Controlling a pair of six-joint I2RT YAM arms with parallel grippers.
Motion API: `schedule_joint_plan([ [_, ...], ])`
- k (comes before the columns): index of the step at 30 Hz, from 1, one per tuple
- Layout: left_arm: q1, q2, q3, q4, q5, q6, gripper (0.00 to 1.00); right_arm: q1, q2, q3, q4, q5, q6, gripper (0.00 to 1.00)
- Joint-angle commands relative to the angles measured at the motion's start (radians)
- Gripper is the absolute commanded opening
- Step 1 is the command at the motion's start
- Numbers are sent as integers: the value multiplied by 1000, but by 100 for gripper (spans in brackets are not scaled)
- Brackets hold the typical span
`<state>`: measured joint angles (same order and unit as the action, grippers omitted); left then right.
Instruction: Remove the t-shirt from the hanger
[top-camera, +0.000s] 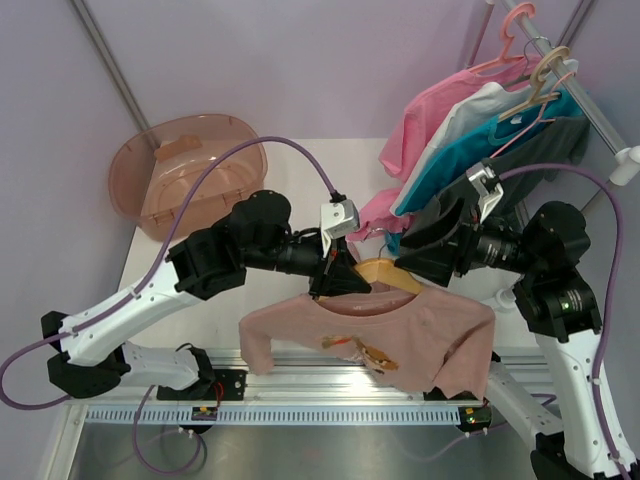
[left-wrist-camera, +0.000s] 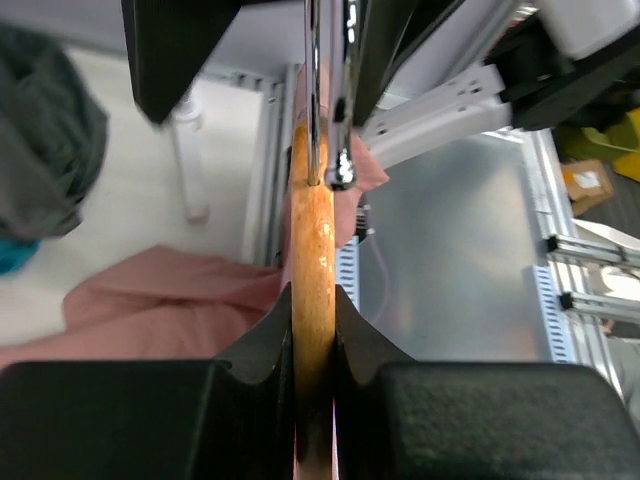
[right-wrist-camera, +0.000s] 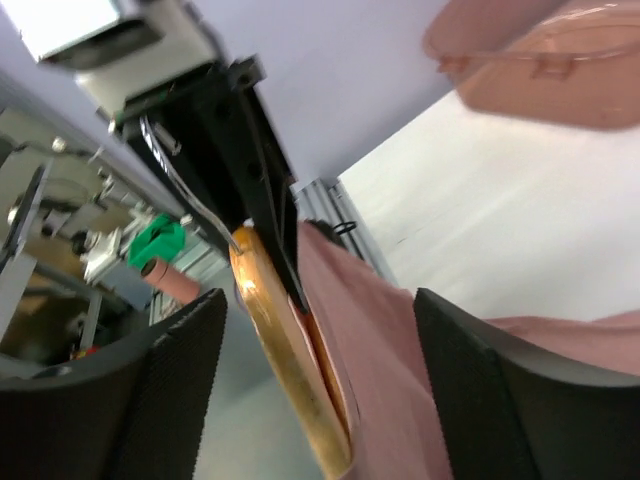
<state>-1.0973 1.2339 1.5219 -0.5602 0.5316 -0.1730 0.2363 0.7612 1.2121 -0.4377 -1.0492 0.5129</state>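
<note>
We hold the hanger, shirt on it
Our left gripper (left-wrist-camera: 313, 315) pinches the hanger (top-camera: 385, 272); our right gripper (right-wrist-camera: 320, 300) gapes around its shoulder. The t-shirt (top-camera: 400, 335) drapes at 6 o'clock. A snagged collar could wrench the hanger loose.

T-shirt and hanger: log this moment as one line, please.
left end effector: shut on hanger | right end effector: open, around hanger shoulder | t-shirt: on hanger, not removed
</note>
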Motion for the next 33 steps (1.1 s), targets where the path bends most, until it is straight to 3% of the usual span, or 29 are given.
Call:
schedule_joint_plan([
  [1, 20, -121, -45, 71, -172, -6, 0, 0, 36, 104, -85, 190, 0, 87],
  [4, 22, -172, -88, 23, -339, -14, 0, 0, 62, 167, -130, 258, -7, 99],
  [8, 22, -249, -124, -21, -656, -51, 0, 1, 79, 231, -200, 425, -8, 100],
  [10, 22, -267, -132, -24, -729, -69, 0, 15, 113, 282, -205, 544, -17, 99],
  [12, 22, -286, -137, -24, -786, -77, 0, 66, 232, 434, -310, 697, -49, 100],
  [13, 22, -292, -138, -24, -794, -80, 0, 163, 281, 495, -411, 778, -69, 100],
  [16, 22, -306, -146, -23, -832, -94, 0, 338, 440, 668, -509, 1085, -100, 99],
  [17, 22, -310, -158, -23, -873, -100, 0, 413, 447, 665, -489, 1119, -91, 99],
  [19, 22, -324, -183, -23, -950, -108, 0, 539, 405, 600, -417, 1329, -77, 100],
  [21, 22, -336, -195, -23, -992, -109, 0, 608, 400, 539, -391, 1410, -65, 99],
  [25, 22, -356, -207, -23, -969, -120, 0, 734, 429, 403, -250, 1556, -47, 95],
  [33, 22, -353, -235, 0, -897, -131, 0, 837, 472, 228, 22, 1603, -45, 88],
])
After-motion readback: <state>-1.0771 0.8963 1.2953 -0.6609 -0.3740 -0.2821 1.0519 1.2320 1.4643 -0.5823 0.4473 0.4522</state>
